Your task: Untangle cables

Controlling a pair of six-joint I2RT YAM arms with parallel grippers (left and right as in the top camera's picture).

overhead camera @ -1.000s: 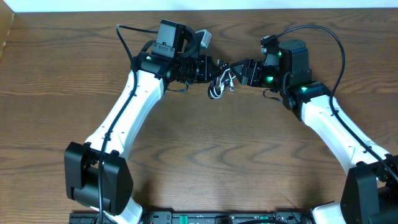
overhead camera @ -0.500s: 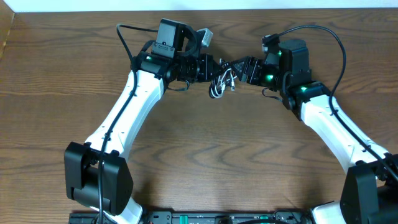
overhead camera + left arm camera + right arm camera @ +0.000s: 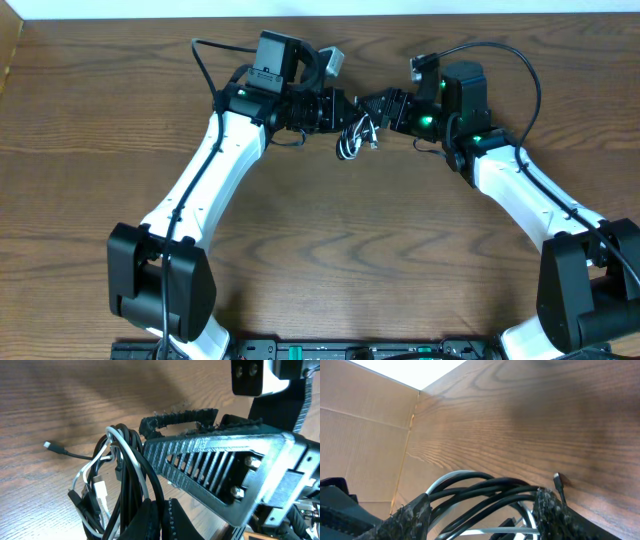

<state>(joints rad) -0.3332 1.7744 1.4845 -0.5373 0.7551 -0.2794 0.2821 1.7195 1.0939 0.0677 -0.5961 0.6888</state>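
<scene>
The black and white cables (image 3: 352, 138) hang as one tangled coil between my two grippers at the back middle of the table. My left gripper (image 3: 340, 108) is shut on black strands of the coil (image 3: 120, 475), pinched at its fingertips (image 3: 167, 512). A small plug end (image 3: 47, 445) sticks out above the wood to the left. My right gripper (image 3: 372, 103) faces the left one closely. Its fingers (image 3: 482, 510) stand wide apart with several loops of the coil (image 3: 485, 485) running between them. It also shows in the left wrist view (image 3: 215, 460).
The wooden table (image 3: 320, 260) spreads toward the front. A cardboard wall (image 3: 365, 435) stands at the table's left edge, also seen in the overhead view (image 3: 8, 50). The arms' own thick black wires (image 3: 520, 60) arch above the wrists.
My right arm has moved left, bringing its gripper closer to the left gripper and the coil. The left arm and coil have barely moved.
</scene>
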